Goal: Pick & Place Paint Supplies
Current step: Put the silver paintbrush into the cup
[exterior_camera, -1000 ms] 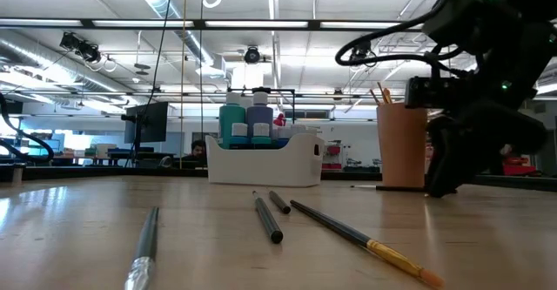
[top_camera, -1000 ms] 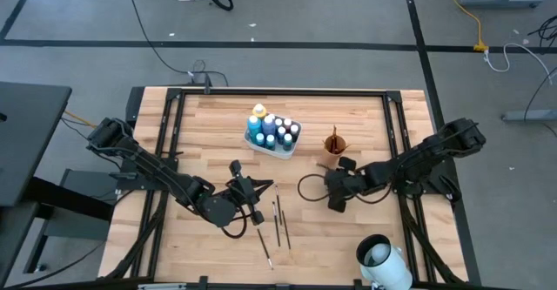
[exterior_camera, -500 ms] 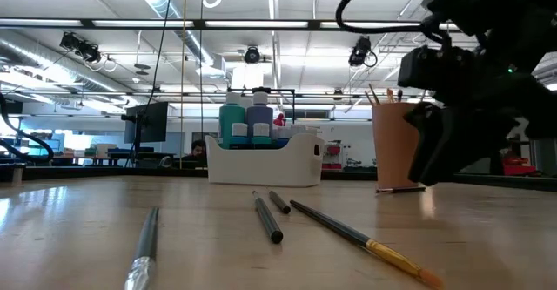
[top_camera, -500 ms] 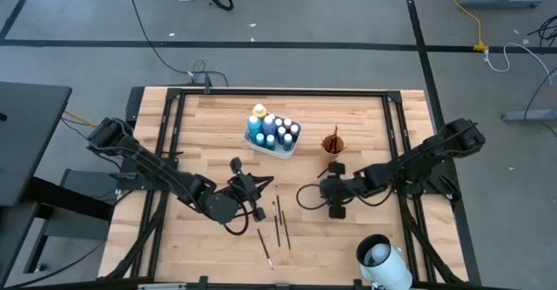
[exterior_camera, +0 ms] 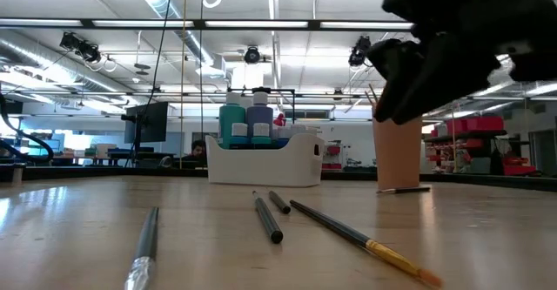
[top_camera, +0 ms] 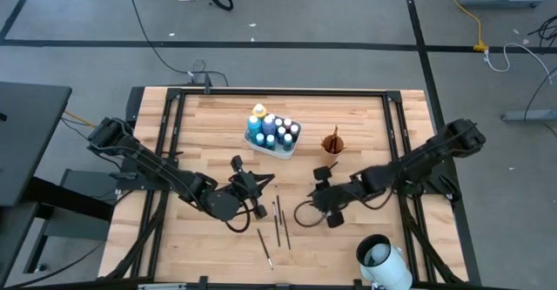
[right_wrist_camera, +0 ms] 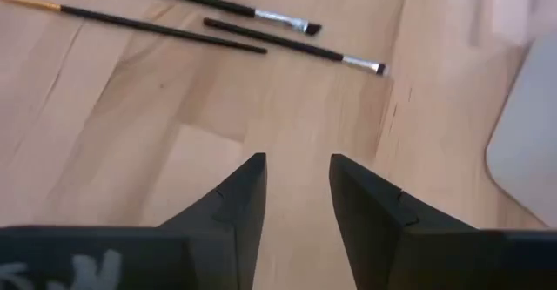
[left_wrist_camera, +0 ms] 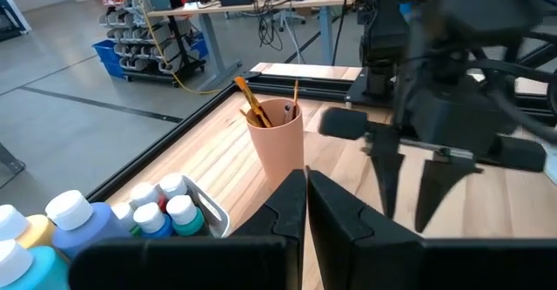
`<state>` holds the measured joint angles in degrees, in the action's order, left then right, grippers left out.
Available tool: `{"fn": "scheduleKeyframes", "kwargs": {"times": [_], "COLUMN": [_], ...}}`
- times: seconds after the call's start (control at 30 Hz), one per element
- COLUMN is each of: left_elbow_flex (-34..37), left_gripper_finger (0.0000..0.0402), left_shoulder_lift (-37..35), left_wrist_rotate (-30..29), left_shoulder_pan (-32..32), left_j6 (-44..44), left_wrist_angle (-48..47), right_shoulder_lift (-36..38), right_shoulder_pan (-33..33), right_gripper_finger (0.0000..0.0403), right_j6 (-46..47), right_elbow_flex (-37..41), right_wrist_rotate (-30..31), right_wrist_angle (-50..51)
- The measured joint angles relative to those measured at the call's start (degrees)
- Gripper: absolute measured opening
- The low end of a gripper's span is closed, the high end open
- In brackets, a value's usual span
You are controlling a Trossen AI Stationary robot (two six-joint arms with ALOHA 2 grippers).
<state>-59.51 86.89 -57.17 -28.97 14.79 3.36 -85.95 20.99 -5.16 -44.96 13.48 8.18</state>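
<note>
On the left of the wooden desk (top_camera: 200, 124) the left hand (top_camera: 258, 185) hovers near the middle, its two dark fingers (left_wrist_camera: 335, 220) pressed together with nothing between them, pointing toward the orange-brown cup (left_wrist_camera: 275, 138) that holds a few brushes. Just beyond it, toward the far edge, the white tray (top_camera: 271, 142) carries the paint bottles (top_camera: 271, 130), blue, teal, yellow and white-capped, standing upright and close together; in the low view the tray (exterior_camera: 264, 161) rises behind the loose brushes with the teal and blue bottles (exterior_camera: 245, 120) showing over its rim. Four paintbrushes (top_camera: 278, 225) lie flat on the desk near the front middle, just right of the left hand, roughly side by side and not touching; the low view shows them (exterior_camera: 271, 216) fanned toward the camera, one with a yellow-orange end. Right of them the right hand (top_camera: 324, 196) hangs above the desk with its fingers (right_wrist_camera: 239, 194) a narrow gap apart and empty, looking down on the brushes (right_wrist_camera: 218, 29) and on bare wood. A white cylindrical object (top_camera: 383, 259) stands at the desk's front right corner. Compared with a second ago, the right hand has shifted from beside the cup toward the brushes, and in the low view it now sits higher, covering the cup's upper part; the left hand, tray and brushes lie as before.
</note>
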Motion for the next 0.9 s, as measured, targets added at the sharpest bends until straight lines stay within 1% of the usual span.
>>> {"fn": "scheduleKeyframes", "kwargs": {"times": [0.13, 0.3, 0.43, 0.53, 0.9], "left_elbow_flex": [0.0, 0.0, 0.0, 0.0, 0.0], "left_gripper_finger": [0.0022, 0.0022, 0.0022, 0.0022, 0.0022], "left_shoulder_lift": [0.0, 0.0, 0.0, 0.0, 0.0], "left_wrist_rotate": [0.0, 0.0, 0.0, 0.0, 0.2], "left_shoulder_pan": [0.0, 0.1, 0.1, 0.1, 0.1], "left_j6": [0.0, 0.0, 0.0, -0.4, -0.5], "left_wrist_angle": [0.0, 0.5, 0.1, 0.1, 0.0], "right_shoulder_lift": [-1.8, -7.4, -11.8, -13.5, -13.7], "right_shoulder_pan": [-3.7, -7.3, -9.4, -10.7, -14.4], "right_gripper_finger": [0.0132, 0.0139, 0.0147, 0.0148, 0.0149], "right_j6": [-1.8, -7.5, -9.2, -10.6, -15.3], "right_elbow_flex": [-5.3, -8.1, -8.1, -8.1, -8.1], "right_wrist_rotate": [-6.2, -8.6, -7.8, -6.9, -6.9], "right_wrist_angle": [9.1, 13.5, 16.0, 16.0, 15.1]}}
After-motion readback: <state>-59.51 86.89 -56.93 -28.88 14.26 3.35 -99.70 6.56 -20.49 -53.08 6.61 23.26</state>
